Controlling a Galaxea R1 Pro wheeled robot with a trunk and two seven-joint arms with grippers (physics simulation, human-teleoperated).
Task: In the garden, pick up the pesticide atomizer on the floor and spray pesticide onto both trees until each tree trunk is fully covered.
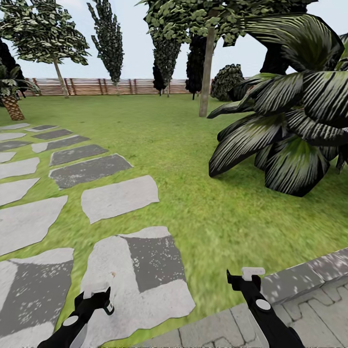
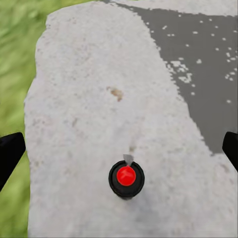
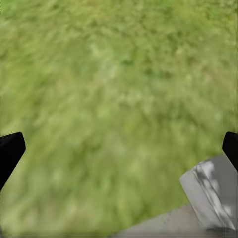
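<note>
The pesticide atomizer (image 2: 126, 179), a small black round body with a red top, stands upright on a whitish stone slab (image 2: 89, 99) of the floor, seen from straight above in the left wrist view. My left gripper (image 1: 99, 296) hovers over it, open, its dark fingers (image 2: 10, 151) spread wide to either side. My right gripper (image 1: 243, 276) is open over grass, holding nothing. One tree with a straight bare trunk (image 1: 207, 72) rises ahead on the lawn. A second tree (image 1: 60, 77) stands far left by the fence.
Grey and whitish stone slabs (image 1: 118, 195) run along the left of the lawn. A big dark-leaved palm (image 1: 290, 130) spreads at the right, close by. Brick paving with a raised curb (image 1: 309, 309) lies under my right arm. A slatted wooden fence (image 1: 96, 87) closes the back.
</note>
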